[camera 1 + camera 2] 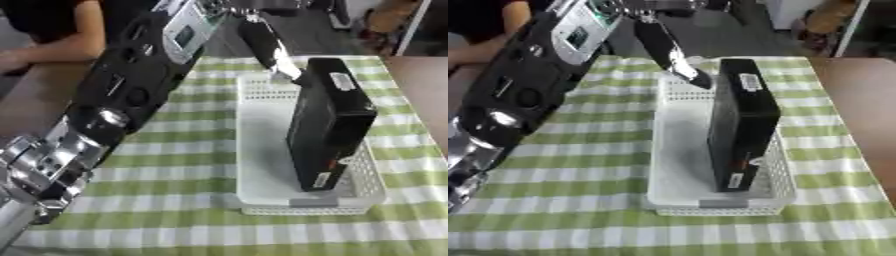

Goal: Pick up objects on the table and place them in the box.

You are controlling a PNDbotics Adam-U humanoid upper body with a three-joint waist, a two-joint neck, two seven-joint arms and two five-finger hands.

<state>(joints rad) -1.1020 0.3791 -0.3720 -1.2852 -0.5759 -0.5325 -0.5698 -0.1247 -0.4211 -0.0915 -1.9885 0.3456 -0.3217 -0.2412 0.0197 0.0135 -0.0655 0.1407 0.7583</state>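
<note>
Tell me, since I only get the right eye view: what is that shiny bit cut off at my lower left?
Observer: The left eye view shows more of it. It is a cluster of silver joints on the robot's left arm, which runs up toward the far end of the basket.
Operator: And does the checked cloth carry on behind that arm?
Observer: No. In the left eye view the checked cloth stops at the arm, and left of the arm the bare brown table shows.
</note>
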